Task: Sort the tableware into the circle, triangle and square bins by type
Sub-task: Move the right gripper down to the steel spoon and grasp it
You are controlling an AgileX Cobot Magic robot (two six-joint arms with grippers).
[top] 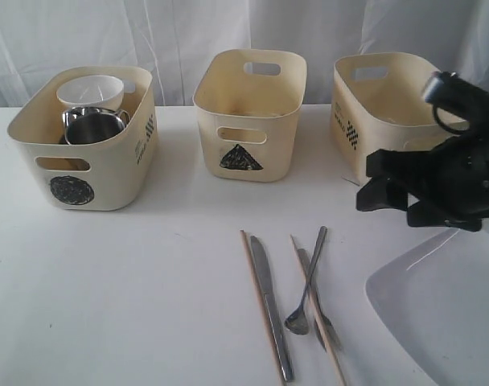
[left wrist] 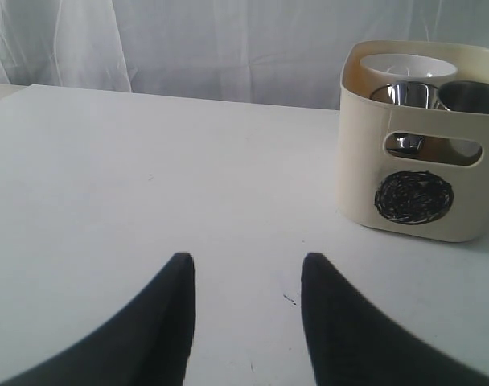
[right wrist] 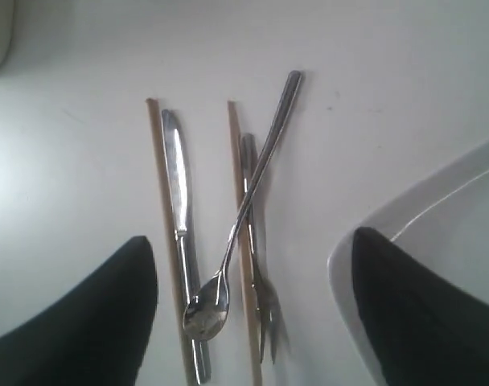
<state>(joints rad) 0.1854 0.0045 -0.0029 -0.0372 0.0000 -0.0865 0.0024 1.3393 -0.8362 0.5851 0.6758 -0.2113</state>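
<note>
On the table in front lie a knife (top: 270, 301), a spoon (top: 307, 281), a fork (top: 321, 314) and two wooden chopsticks (top: 259, 297); the spoon crosses one stick and the fork. A large white square plate (top: 441, 314) sits at the front right. My right gripper (top: 371, 183) hovers open above them: the spoon (right wrist: 206, 314), fork (right wrist: 260, 297) and knife (right wrist: 178, 209) lie below the gap between its fingers, and one finger overlaps the plate's (right wrist: 437, 217) corner. The circle bin (top: 108, 165) holds a white bowl (top: 90, 90) and steel mug (top: 93, 125). My left gripper (left wrist: 246, 261) is open over bare table.
The triangle bin (top: 251, 112) stands in the middle at the back, with the square bin (top: 381, 104) to its right, behind my right arm. A white curtain closes off the back. In the left wrist view the circle bin (left wrist: 361, 161) stands ahead and to one side.
</note>
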